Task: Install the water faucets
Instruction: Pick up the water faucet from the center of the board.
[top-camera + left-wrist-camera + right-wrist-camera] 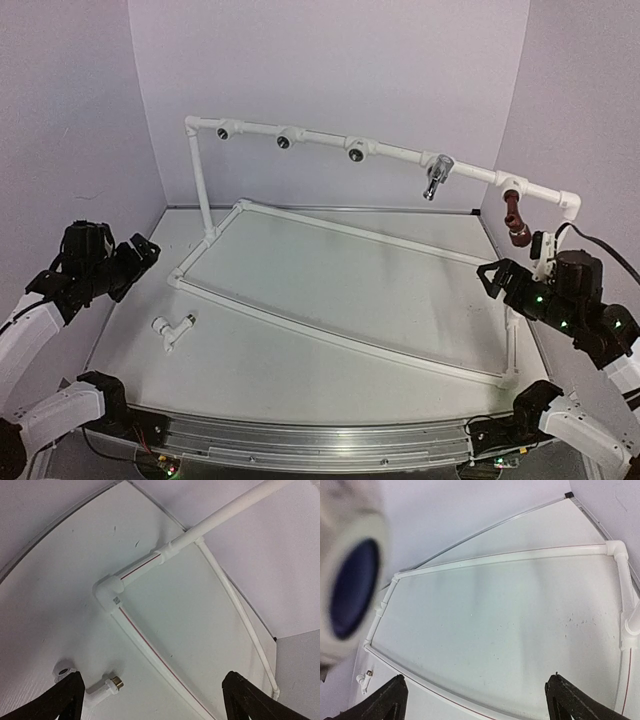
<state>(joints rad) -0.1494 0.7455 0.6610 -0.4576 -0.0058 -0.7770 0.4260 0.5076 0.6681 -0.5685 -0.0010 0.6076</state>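
A shiny silver faucet (436, 178) hangs from the raised white pipe rail (320, 140), towards its right end. A dark red-brown faucet (516, 218) hangs from the same rail further right. A white plastic faucet (172, 329) lies loose on the table at the front left, outside the pipe frame; the left wrist view has it (102, 687) beside the left finger, and it (364, 681) looks tiny in the right wrist view. My left gripper (145, 250) (152, 702) is open and empty above the table's left side. My right gripper (497, 277) (476, 702) is open and empty at the right, below the red-brown faucet.
Three tee sockets (284, 140) with dark holes sit along the rail's left half. The pipe frame's base (340, 330) lies flat across the table. A blurred white fitting (350, 580) with a dark opening is close to the right wrist lens. Purple walls enclose the table.
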